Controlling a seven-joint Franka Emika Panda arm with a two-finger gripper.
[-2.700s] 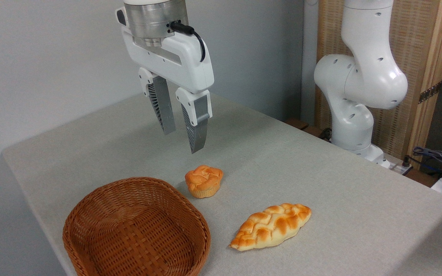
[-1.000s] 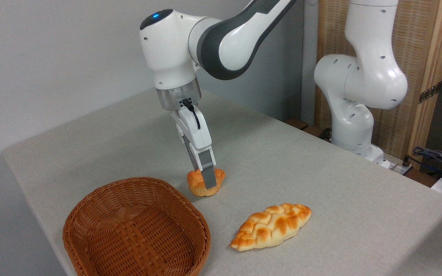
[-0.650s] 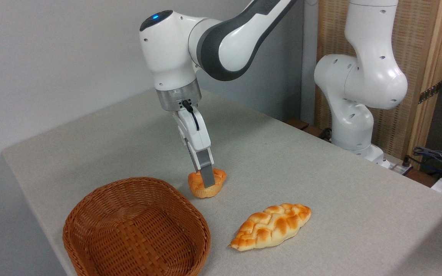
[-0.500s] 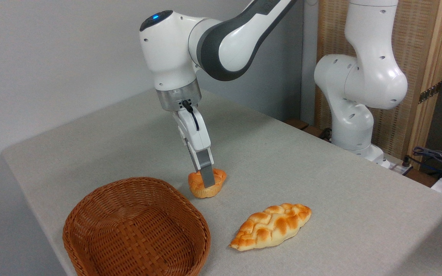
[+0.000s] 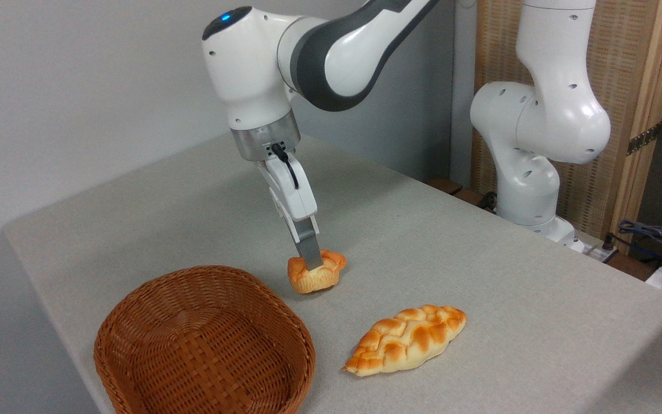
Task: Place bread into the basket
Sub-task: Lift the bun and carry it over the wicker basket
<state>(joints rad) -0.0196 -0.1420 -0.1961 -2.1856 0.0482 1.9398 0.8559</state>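
- Your gripper (image 5: pixel 311 266) sits just left of the frame's centre, pointing down from the white wrist above it.
- You see its jaws closed in on the bun (image 5: pixel 315 273): the near grey finger (image 5: pixel 308 248) presses into the bun's top, which looks dented around it. The far finger is hidden behind the near one, so the width of the gap cannot be read directly.
- The bun is at centre frame, just beyond and right of the basket (image 5: pixel 204 344). Whether its base still touches the table (image 5: pixel 480 276) or hangs just clear of it, you cannot tell from this angle.
- The bun has an orange top and a paler ridged base, and it leans slightly.
- The basket stands at lower left, brown wicker, with nothing inside it. Its far right rim is near the bun but not touching it.
- A flat braided loaf (image 5: pixel 405 339) lies at lower centre right, apart from both the bun and the basket, its long axis running from lower left to upper right.
- The arm (image 5: pixel 319 52) comes in from the top centre; its base column (image 5: pixel 538 126) stands at upper right, at the far table edge.
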